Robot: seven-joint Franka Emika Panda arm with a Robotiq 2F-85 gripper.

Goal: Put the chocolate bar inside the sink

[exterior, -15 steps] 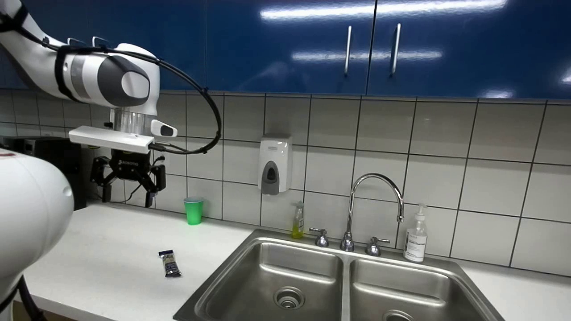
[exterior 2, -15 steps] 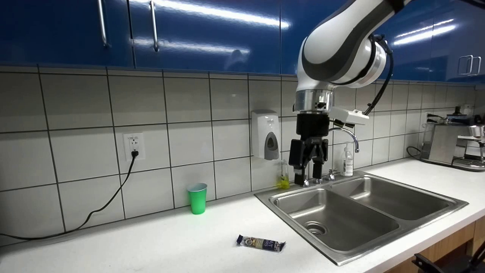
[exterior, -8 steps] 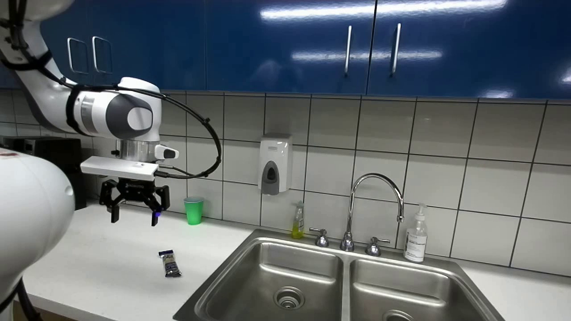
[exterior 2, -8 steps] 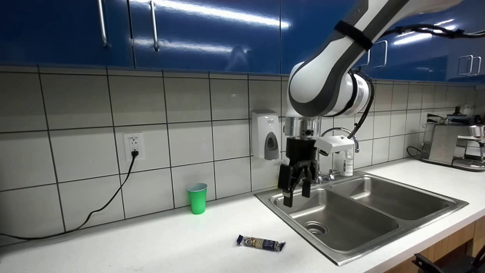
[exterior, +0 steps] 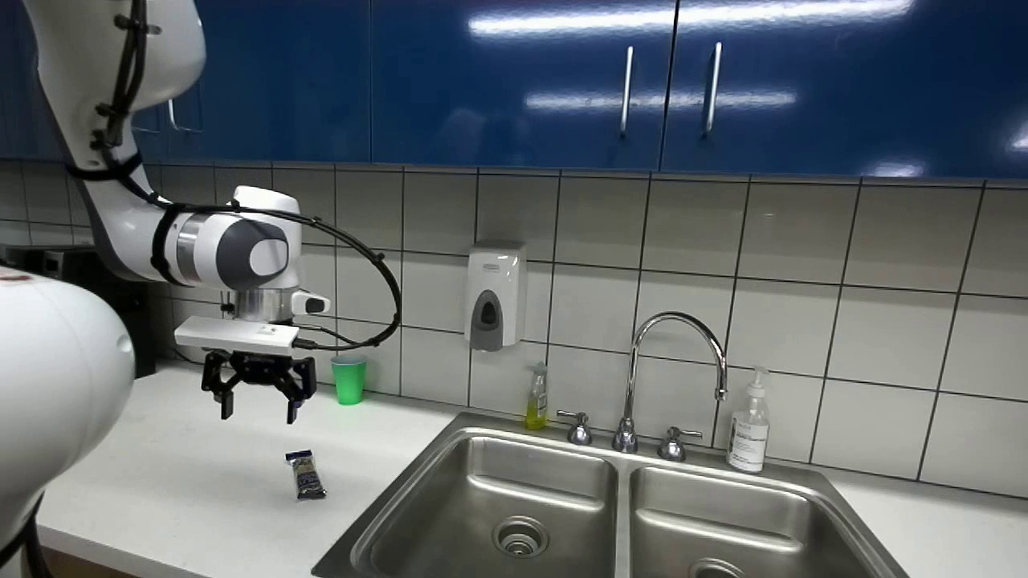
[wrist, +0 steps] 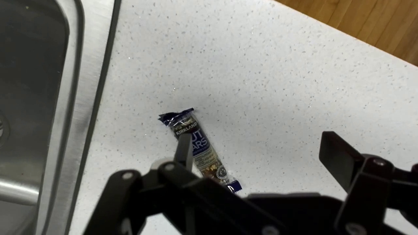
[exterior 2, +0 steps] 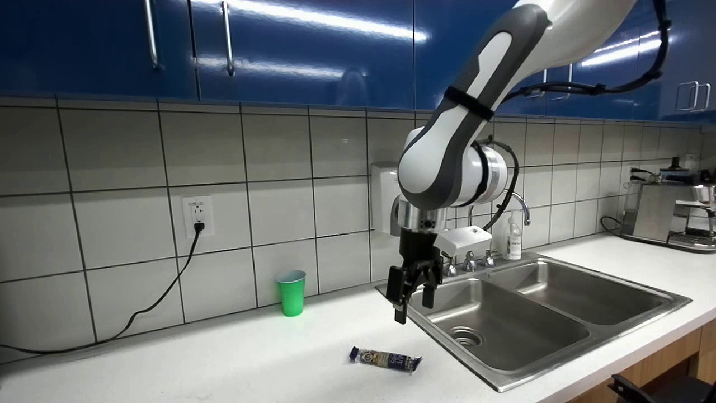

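Note:
The chocolate bar, a small dark blue wrapped nut bar, lies flat on the counter beside the sink. It shows in both exterior views [exterior: 306, 475] [exterior 2: 386, 359]. In the wrist view the bar [wrist: 208, 153] is partly hidden behind the left finger [wrist: 185, 148]. The stainless double sink [exterior: 623, 522] stands beside the bar; its rim [wrist: 89, 65] shows at the left of the wrist view. My gripper shows in both exterior views [exterior: 259, 413] [exterior 2: 414, 309], pointing down above the counter, apart from the bar. It is wide open and empty, with the bar toward its left finger in the wrist view.
A green cup [exterior: 348, 380] stands by the tiled wall. A gooseneck faucet [exterior: 675, 315], a yellow spray bottle [exterior: 536, 397] and a white pump bottle [exterior: 748, 425] stand at the sink's back. A soap dispenser [exterior: 495, 297] hangs on the wall. The counter's edge [wrist: 346, 34] lies upper right.
My gripper has come down toward the counter and moved nearer the chocolate bar. It stays open. The bar and the cup have not moved.

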